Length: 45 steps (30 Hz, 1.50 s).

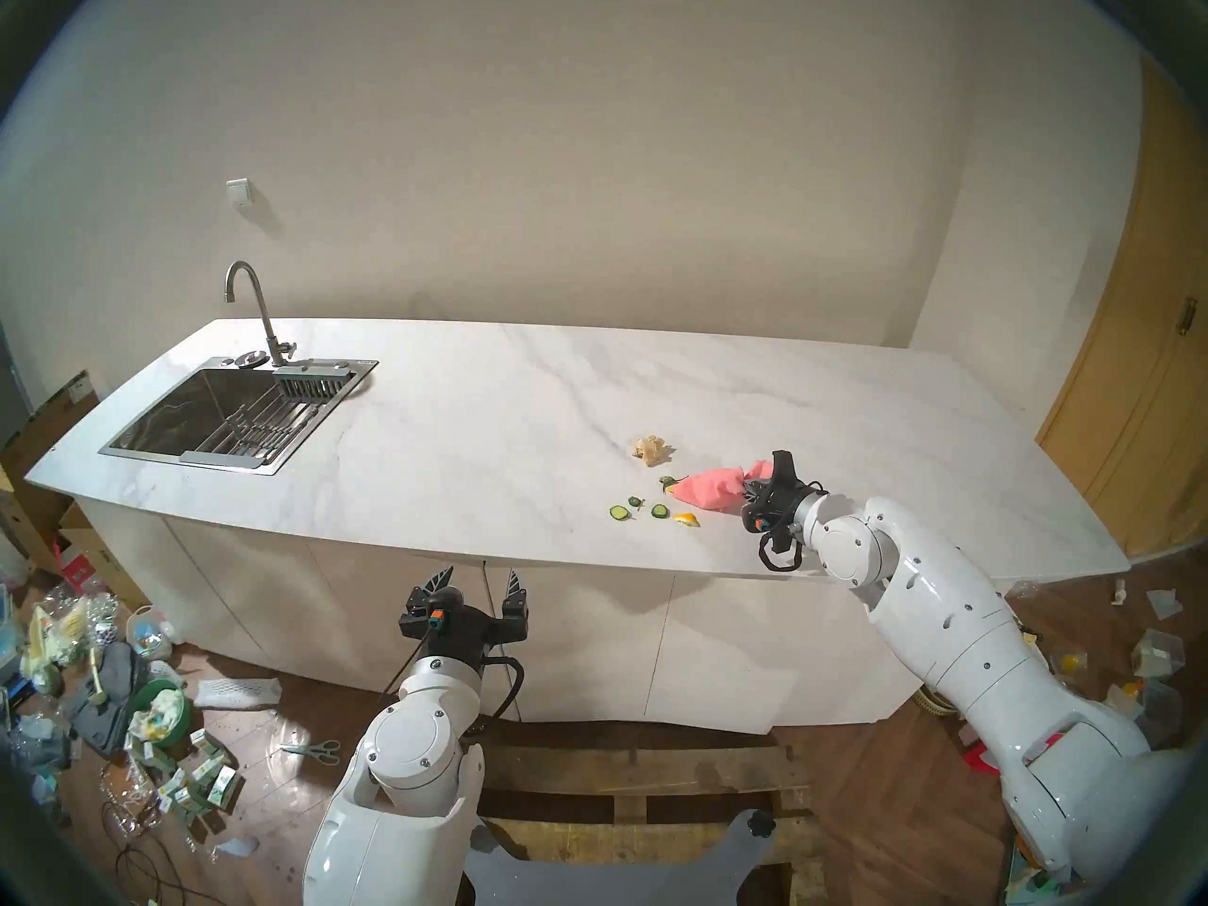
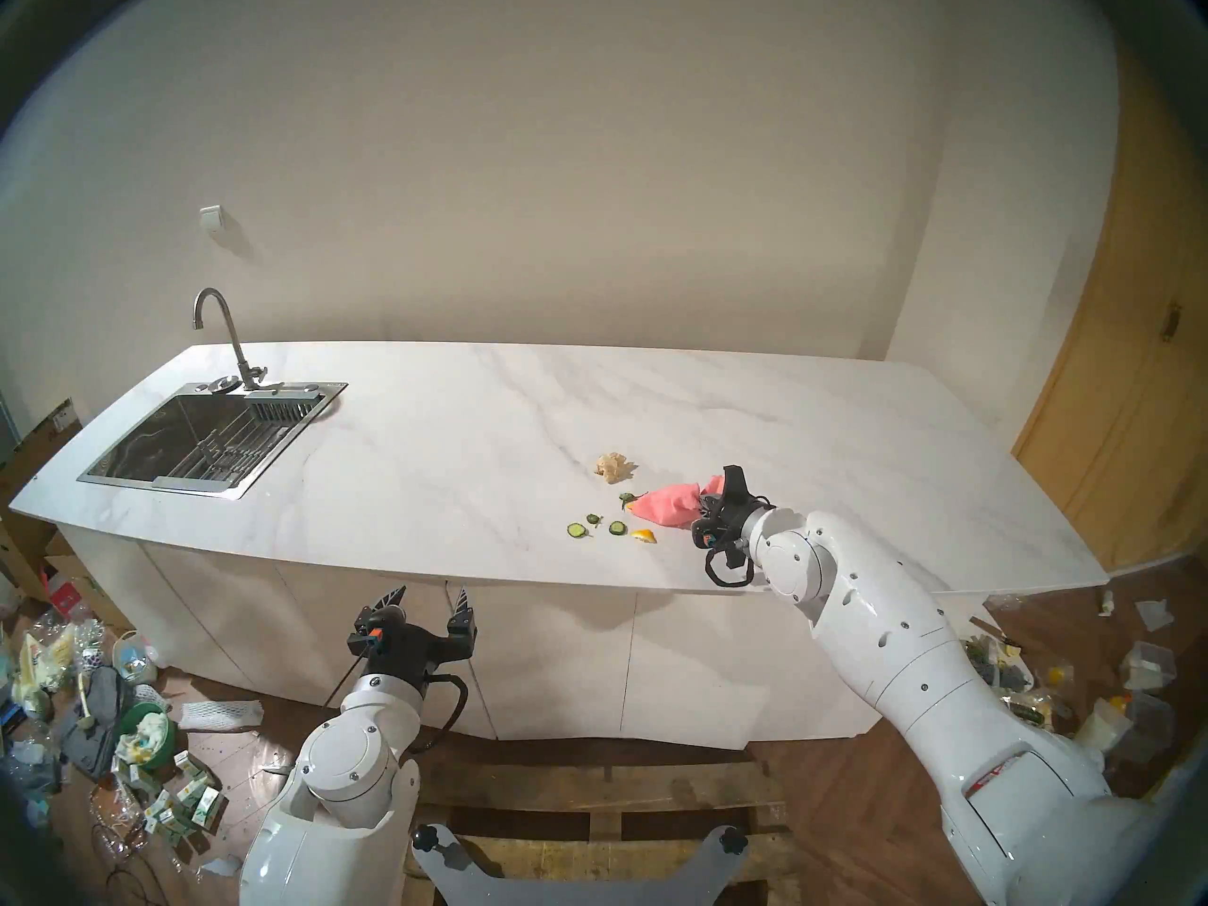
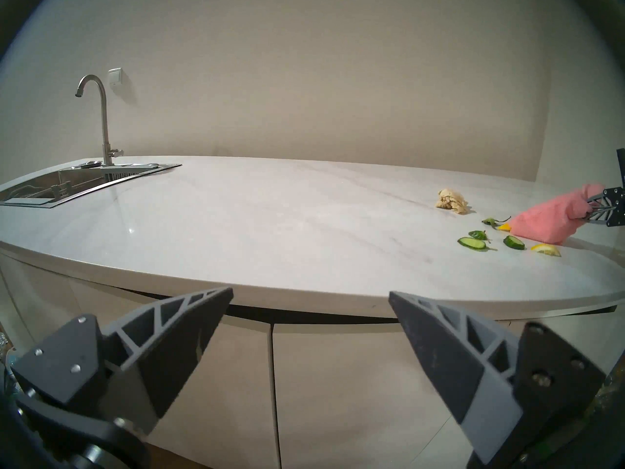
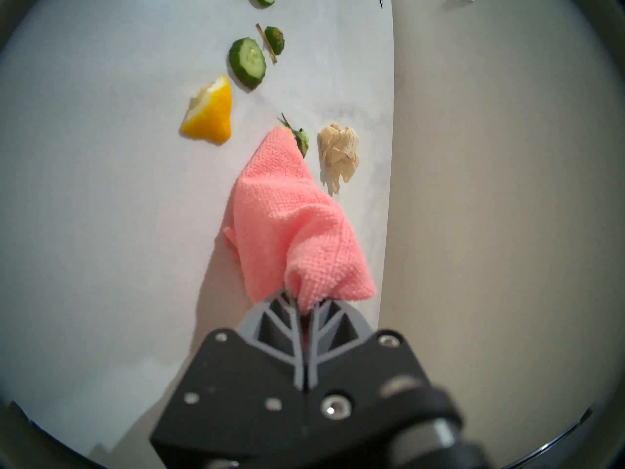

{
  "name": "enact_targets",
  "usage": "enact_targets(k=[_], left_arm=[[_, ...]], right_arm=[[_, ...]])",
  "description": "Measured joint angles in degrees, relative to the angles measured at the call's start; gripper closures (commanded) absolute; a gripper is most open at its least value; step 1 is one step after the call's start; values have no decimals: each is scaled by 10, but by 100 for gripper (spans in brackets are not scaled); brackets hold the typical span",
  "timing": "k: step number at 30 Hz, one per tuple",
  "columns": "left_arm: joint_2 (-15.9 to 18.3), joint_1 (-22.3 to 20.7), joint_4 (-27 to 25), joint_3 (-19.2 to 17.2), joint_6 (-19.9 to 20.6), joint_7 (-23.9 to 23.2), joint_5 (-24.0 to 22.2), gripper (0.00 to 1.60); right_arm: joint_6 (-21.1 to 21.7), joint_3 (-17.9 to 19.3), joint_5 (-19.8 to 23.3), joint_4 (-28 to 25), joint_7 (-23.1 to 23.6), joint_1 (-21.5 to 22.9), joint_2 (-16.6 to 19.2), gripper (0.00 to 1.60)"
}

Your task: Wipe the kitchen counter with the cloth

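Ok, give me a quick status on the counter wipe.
Right gripper shut on pink cloth, cloth tip touching counter. Left gripper open, idle below counter edge. Cucumber slices, lemon wedge, tan wad ahead.

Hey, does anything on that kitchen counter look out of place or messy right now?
Yes. Food scraps lie loose on the kitchen counter near its front edge: cucumber slices, a lemon wedge and green stem bits. A crumpled beige wad sits behind them. The cloth, pinched in the right tool, already touches one green scrap.
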Motion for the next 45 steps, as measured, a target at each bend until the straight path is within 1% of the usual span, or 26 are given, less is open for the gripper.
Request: enact_targets(k=[1,5,7,10,18,20,22,23,25,26,28,31,32,33,34,38,45], left_arm=[[0,0,0,0,0,0,0,0],[0,0,0,1,0,0,0,0],[1,0,0,1,0,0,-1,0],[1,0,0,1,0,0,-1,0],[2,0,1,2,0,1,-1,0],[2,0,1,2,0,1,-1,0],[2,0,1,2,0,1,-1,0],[2,0,2,2,0,2,-1,0],[2,-1,2,2,0,2,-1,0],[2,-1,3,2,0,2,-1,0],[2,-1,3,2,0,2,-1,0],[2,-1,4,2,0,3,-1,0],[2,-1,5,2,0,3,-1,0],[2,-1,5,2,0,3,-1,0],[2,-1,6,2,0,3,-2,0],[2,-2,7,2,0,4,-2,0],[2,-2,8,3,0,5,-2,0]], right_arm=[[-1,-1,0,-1,1,0,1,0],[-3,-6,-7,-1,1,0,4,0],[-4,-7,-11,-4,10,0,9,0],[-7,-7,-12,-13,32,2,19,0],[-23,6,-4,-47,114,13,59,0],[-23,21,16,-55,141,17,65,0],[-21,31,33,-58,151,21,65,0],[-14,44,55,-59,160,26,62,0],[-5,54,72,-59,167,30,58,0],[10,63,97,-60,175,34,50,0],[24,70,119,-60,182,37,39,0],[45,72,149,-60,188,40,25,0],[58,72,165,-60,190,41,16,0],[63,72,172,-60,191,42,13,0],[80,74,190,-59,194,42,2,0],[118,76,238,-55,199,44,-23,0],[187,93,310,-30,203,52,-68,0]])
